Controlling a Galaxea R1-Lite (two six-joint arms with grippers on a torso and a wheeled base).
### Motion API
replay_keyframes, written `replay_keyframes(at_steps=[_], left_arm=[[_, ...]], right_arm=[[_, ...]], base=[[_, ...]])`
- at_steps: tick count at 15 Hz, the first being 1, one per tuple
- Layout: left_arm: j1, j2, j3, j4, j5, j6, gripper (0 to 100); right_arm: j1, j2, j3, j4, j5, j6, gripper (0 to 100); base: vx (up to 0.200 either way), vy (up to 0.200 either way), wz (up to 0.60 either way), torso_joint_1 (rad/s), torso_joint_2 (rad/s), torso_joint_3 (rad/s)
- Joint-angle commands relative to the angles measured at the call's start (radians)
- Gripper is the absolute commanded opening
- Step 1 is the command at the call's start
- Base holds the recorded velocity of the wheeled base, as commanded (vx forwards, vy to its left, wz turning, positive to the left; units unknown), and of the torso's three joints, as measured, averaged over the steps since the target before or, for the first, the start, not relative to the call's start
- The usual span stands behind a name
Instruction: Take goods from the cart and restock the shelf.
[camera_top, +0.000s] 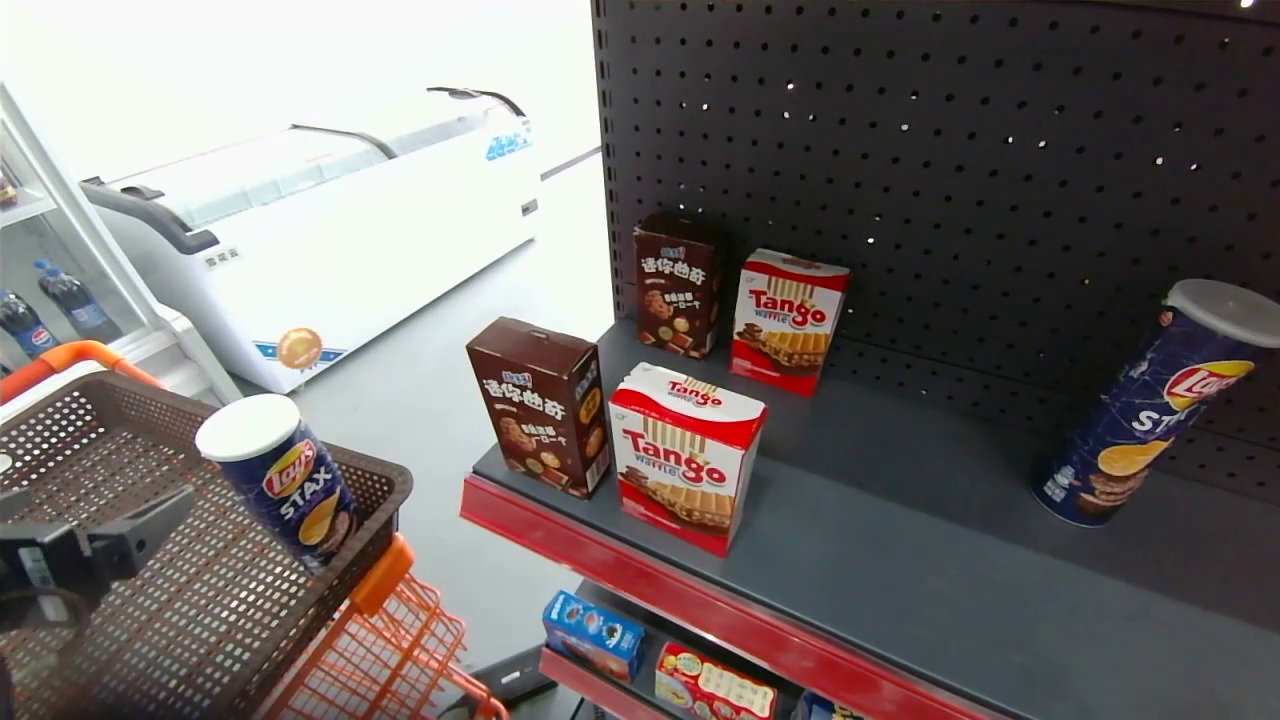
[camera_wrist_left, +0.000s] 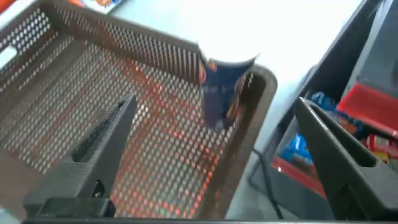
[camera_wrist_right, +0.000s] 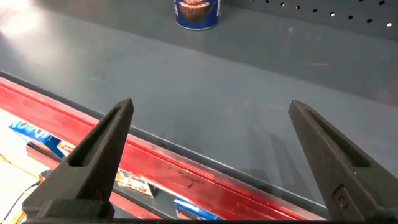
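Left gripper: held over a brown perforated plastic basket, with its two dark fingers spread wide apart and nothing gripped between them.
Basket contents: one dark blue cylindrical crisp can with a white lid is stood on end in the corner nearest the shelf, close to the basket wall.
Cart: an orange wire cart is seen under the basket.
Floor beyond: a white chest freezer is set past the cart.
Shelf: a dark grey shelf board with a red front edge is backed by a black pegboard panel.
Shelf, left end: a brown biscuit box is set at the front, just beside a red-and-white wafer box. Behind them a second brown box and a second red-and-white box are stood side by side.
Shelf, right end: a second dark blue crisp can is stood near the pegboard, well apart from the boxes. Whether it touches the panel cannot be told.
Lower shelf: a small blue box and a red pack are placed below the red edge.
Right gripper: held above the front of the shelf board, with fingers spread wide and nothing held.
Views compared: both left fingers are given by the left wrist view, with the basket's can farther off between them. The second can's base and the bare board are given by the right wrist view. The lids and the boxes are given by the head view.
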Motion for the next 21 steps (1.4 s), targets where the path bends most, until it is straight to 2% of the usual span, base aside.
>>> replay_keyframes(at_steps=[1,2,3,5,6,7,11,20,21], left_arm=[[-0.01,0.287,0.118,-0.31,-0.008,0.001,100],[-0.011,0.417,0.212,-0.578,-0.019,-0.005,100],[-0.016,0.493,0.276,-0.701,-0.025,0.008,100],[-0.01,0.611,0.325,-0.84,-0.025,0.061,100],[-0.005,0.667,0.316,-0.877,-0.023,0.061,100],[0.001,0.7,0.299,-0.9,-0.025,0.061,100],[0.006,0.844,0.12,-0.991,-0.025,0.058,100],[-0.039,0.919,0.002,-1.006,-0.029,0.063,100],[-0.048,0.927,-0.012,-1.009,-0.028,0.06,0]], right_arm=[[0.0,0.0,0.0,0.0,0.0,0.0,100],[0.0,0.0,0.0,0.0,0.0,0.0,100],[0.0,0.0,0.0,0.0,0.0,0.0,100],[0.0,0.0,0.0,0.0,0.0,0.0,100],[0.0,0.0,0.0,0.0,0.0,0.0,100],[0.0,0.0,0.0,0.0,0.0,0.0,100],[0.0,0.0,0.0,0.0,0.0,0.0,100],[0.0,0.0,0.0,0.0,0.0,-0.001,100],[0.0,0.0,0.0,0.0,0.0,0.0,100]], base=[[0.0,0.0,0.0,0.0,0.0,0.0],[0.0,0.0,0.0,0.0,0.0,0.0],[0.0,0.0,0.0,0.0,0.0,0.0],[0.0,0.0,0.0,0.0,0.0,0.0],[0.0,0.0,0.0,0.0,0.0,0.0],[0.0,0.0,0.0,0.0,0.0,0.0],[0.0,0.0,0.0,0.0,0.0,0.0],[0.0,0.0,0.0,0.0,0.0,0.0],[0.0,0.0,0.0,0.0,0.0,0.0]])
